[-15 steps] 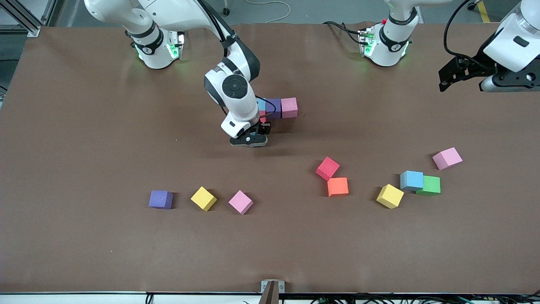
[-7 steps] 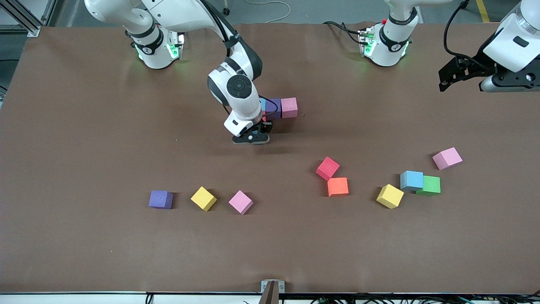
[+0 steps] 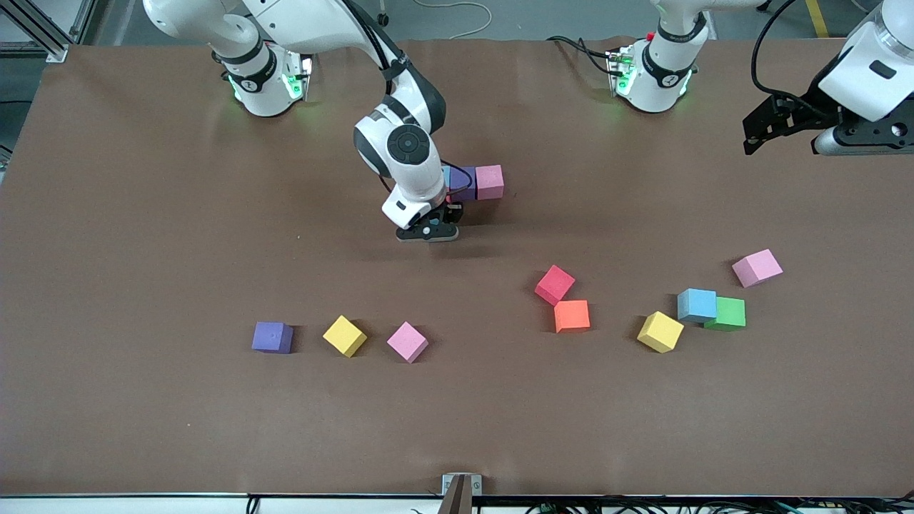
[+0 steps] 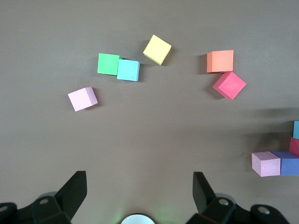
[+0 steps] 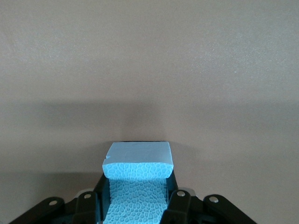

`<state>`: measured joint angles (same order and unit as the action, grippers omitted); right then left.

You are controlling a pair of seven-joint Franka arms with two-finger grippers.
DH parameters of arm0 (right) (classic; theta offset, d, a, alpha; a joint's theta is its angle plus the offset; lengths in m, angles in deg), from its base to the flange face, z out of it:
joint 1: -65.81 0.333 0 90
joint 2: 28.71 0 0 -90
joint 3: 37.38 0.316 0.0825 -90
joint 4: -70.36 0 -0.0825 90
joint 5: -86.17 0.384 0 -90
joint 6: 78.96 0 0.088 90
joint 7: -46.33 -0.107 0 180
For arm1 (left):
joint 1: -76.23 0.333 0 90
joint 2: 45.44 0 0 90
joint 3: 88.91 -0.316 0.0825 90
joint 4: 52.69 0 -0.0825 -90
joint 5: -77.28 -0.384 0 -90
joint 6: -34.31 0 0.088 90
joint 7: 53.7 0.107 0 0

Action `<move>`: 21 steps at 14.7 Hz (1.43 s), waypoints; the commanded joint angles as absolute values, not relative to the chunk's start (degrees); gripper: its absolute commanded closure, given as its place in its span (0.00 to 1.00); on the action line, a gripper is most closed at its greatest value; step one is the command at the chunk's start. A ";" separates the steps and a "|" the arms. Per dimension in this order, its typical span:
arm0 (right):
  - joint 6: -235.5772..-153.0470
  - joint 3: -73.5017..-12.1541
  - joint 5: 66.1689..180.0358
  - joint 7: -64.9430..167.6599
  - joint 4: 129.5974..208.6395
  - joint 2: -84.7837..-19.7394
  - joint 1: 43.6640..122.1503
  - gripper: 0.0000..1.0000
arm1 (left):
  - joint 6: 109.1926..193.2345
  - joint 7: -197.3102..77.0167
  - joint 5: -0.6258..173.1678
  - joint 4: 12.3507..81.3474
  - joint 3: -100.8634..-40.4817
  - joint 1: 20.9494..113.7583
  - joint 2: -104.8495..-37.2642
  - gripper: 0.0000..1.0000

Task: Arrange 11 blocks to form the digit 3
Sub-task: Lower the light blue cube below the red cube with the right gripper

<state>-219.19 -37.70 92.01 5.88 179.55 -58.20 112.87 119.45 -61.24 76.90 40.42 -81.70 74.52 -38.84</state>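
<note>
Right gripper [image 3: 428, 232] down at the started row, jaws clamped on a blue block [image 5: 137, 161].
Watch the placement: it sits tight beside the red block [image 3: 489, 180]; a crooked release could shove it. Left gripper [image 4: 138, 193] waits, jaws wide, above the table's end.

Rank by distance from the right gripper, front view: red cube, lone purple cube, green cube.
Measured from the right gripper, low beside the started figure:
1. Red cube, touching the orange cube.
2. Purple cube, toward the right arm's end.
3. Green cube, toward the left arm's end, touching a blue cube.
</note>
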 commanded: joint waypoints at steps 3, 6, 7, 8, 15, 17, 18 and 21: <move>-219.05 -38.26 92.50 4.67 179.17 -58.85 113.71 0.98 | 119.30 -59.94 75.96 39.95 -81.62 74.65 -38.67 0.00; -219.14 -38.26 92.41 4.75 179.17 -59.03 113.71 0.98 | 119.22 -59.85 75.96 39.86 -81.70 74.73 -38.49 0.00; -219.14 -38.26 92.41 4.75 179.17 -59.12 113.71 0.98 | 119.30 -59.94 75.96 39.86 -81.70 74.73 -38.58 0.00; -219.14 -38.26 92.41 4.75 179.08 -59.38 113.80 0.97 | 119.39 -59.94 75.96 39.86 -81.70 74.73 -38.58 0.00; -218.97 -38.35 91.71 4.23 178.82 -59.47 113.62 0.00 | 118.95 -59.85 75.96 39.95 -81.79 74.73 -38.23 0.00; -218.88 -38.35 91.71 4.23 178.82 -59.38 113.53 0.00 | 118.95 -59.85 75.96 40.04 -81.70 74.65 -38.32 0.00; -218.79 -38.35 91.79 4.31 178.73 -59.30 113.45 0.00 | 118.95 -59.85 75.96 40.04 -81.62 74.73 -38.32 0.00; -216.08 -38.52 92.23 4.14 176.37 -58.51 112.92 0.00 | 118.69 -59.85 75.96 40.21 -81.62 74.65 -38.14 0.00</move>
